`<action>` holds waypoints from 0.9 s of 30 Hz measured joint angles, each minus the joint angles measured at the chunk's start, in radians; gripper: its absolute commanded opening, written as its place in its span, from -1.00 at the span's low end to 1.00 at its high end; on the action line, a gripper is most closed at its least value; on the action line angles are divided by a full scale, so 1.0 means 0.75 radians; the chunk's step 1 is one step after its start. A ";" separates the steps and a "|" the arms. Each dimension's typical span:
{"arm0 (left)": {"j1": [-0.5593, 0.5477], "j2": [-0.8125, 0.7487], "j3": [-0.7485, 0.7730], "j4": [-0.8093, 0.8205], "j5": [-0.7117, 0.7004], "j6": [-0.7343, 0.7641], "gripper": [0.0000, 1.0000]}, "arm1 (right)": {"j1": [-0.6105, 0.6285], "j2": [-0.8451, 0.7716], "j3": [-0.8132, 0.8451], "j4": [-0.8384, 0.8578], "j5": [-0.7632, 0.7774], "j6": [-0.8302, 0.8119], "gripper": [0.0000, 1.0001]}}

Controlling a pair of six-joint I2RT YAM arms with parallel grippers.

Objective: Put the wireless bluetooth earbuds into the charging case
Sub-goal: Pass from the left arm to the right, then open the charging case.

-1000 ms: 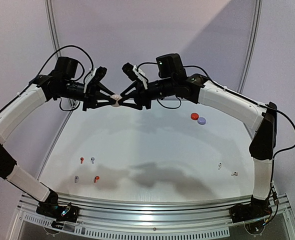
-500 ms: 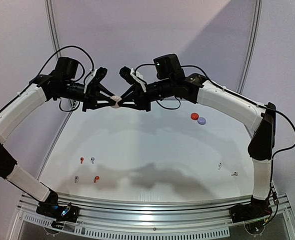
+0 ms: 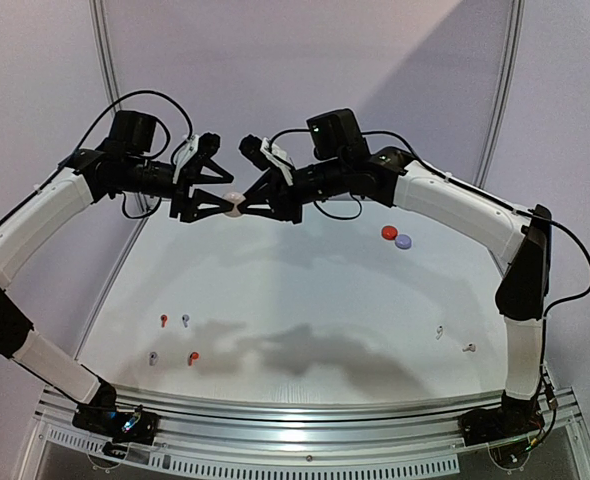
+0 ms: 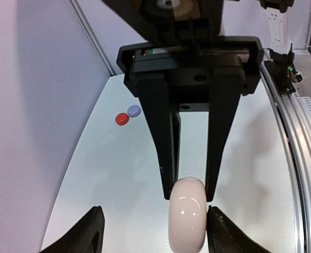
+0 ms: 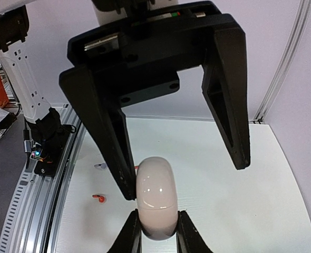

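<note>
Over the table (image 3: pixel 305 290), the right gripper (image 5: pixel 155 234) clamps the case (image 5: pixel 155 195) in mid-air, the left gripper (image 4: pixel 155 234) gapes wide astride it, earbuds (image 3: pixel 163 319) lie far below the case, so I'd back left away squarely without tugging.

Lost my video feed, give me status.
Right gripper shut on case, midair. Left gripper open around it. Earbuds loose on table. Nothing blocking.
</note>
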 measured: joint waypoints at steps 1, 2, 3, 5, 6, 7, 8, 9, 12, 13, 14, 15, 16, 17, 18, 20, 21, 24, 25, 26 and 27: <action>0.000 -0.001 0.000 0.009 -0.018 0.001 0.35 | -0.001 0.000 -0.001 0.002 0.004 0.000 -1.00; -0.001 -0.003 -0.001 0.016 -0.034 0.003 0.36 | -0.003 0.000 -0.001 0.005 0.008 0.000 -1.00; -0.004 -0.005 -0.001 0.024 -0.047 0.005 0.36 | -0.005 0.000 -0.001 0.007 0.010 0.000 -1.00; -0.007 -0.008 -0.001 0.038 -0.068 0.009 0.37 | -0.007 0.000 -0.001 0.014 0.013 -0.001 -1.00; -0.007 -0.009 -0.001 0.044 -0.076 0.010 0.37 | -0.007 0.000 -0.001 0.018 0.015 -0.001 -1.00; -0.008 -0.011 -0.001 0.047 -0.085 0.011 0.37 | -0.008 0.000 -0.001 0.022 0.018 -0.001 -1.00; -0.009 -0.014 -0.001 0.053 -0.097 0.011 0.37 | -0.008 0.000 -0.002 0.027 0.021 -0.001 -1.00; -0.009 -0.015 -0.001 0.056 -0.103 0.011 0.37 | -0.008 0.000 -0.003 0.033 0.023 -0.001 -1.00; -0.008 -0.020 -0.002 0.073 -0.122 0.012 0.38 | -0.010 0.000 -0.009 0.052 0.026 -0.001 -1.00; -0.008 -0.021 -0.002 0.075 -0.125 0.012 0.38 | -0.012 0.000 -0.012 0.059 0.026 -0.001 -1.00; -0.008 -0.022 -0.002 0.077 -0.127 0.013 0.39 | -0.012 -0.001 -0.018 0.067 0.025 -0.001 -1.00; -0.008 -0.022 -0.002 0.077 -0.129 0.014 0.40 | -0.013 -0.001 -0.021 0.073 0.025 -0.001 -1.00; -0.008 -0.022 -0.002 0.077 -0.132 0.015 0.41 | -0.013 -0.001 -0.026 0.080 0.025 -0.001 -1.00; -0.008 -0.022 -0.002 0.076 -0.133 0.016 0.41 | -0.013 -0.001 -0.031 0.085 0.024 -0.001 -1.00; -0.008 -0.022 -0.002 0.074 -0.135 0.019 0.41 | -0.013 -0.001 -0.035 0.090 0.023 -0.001 -1.00; -0.007 -0.022 -0.002 0.072 -0.136 0.023 0.42 | -0.013 -0.002 -0.042 0.099 0.021 0.000 -1.00; -0.007 -0.022 -0.002 0.072 -0.136 0.025 0.42 | -0.013 -0.003 -0.045 0.102 0.020 0.000 -1.00; -0.006 -0.022 -0.002 0.071 -0.134 0.026 0.43 | -0.013 -0.008 -0.057 0.114 0.020 0.000 -1.00; -0.005 -0.022 -0.002 0.071 -0.134 0.030 0.43 | -0.013 -0.011 -0.064 0.120 0.020 0.000 -1.00; -0.005 -0.023 -0.002 0.070 -0.133 0.033 0.44 | -0.013 -0.012 -0.068 0.124 0.019 0.000 -1.00; -0.003 -0.023 -0.002 0.069 -0.131 0.036 0.44 | -0.013 -0.014 -0.074 0.128 0.019 0.000 -1.00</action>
